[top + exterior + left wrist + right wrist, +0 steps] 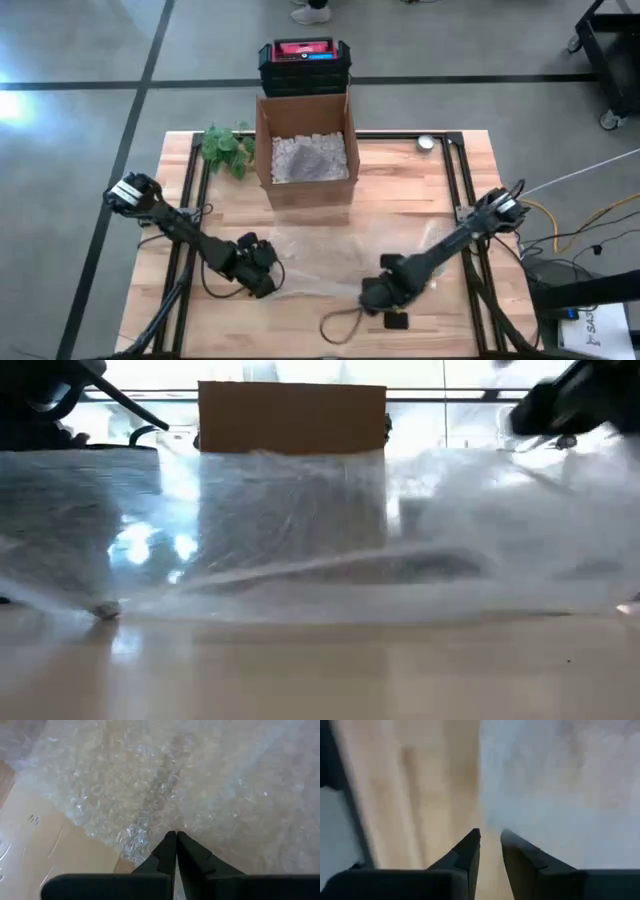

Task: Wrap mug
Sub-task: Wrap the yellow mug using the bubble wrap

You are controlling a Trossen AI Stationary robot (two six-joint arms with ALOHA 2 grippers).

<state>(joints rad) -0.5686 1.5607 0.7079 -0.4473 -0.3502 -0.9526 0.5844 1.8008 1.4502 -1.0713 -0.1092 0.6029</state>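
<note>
Left wrist view | left gripper (176,836) pinched shut on bubble wrap (165,785) | right gripper (490,836) slightly parted, empty | lift edge evenly, avoid tearing

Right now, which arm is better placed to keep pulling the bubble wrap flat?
Probably the left. The left gripper has its jaws shut on the edge of the bubble wrap, while the right gripper sits at the sheet's edge with jaws apart, holding nothing.
</note>
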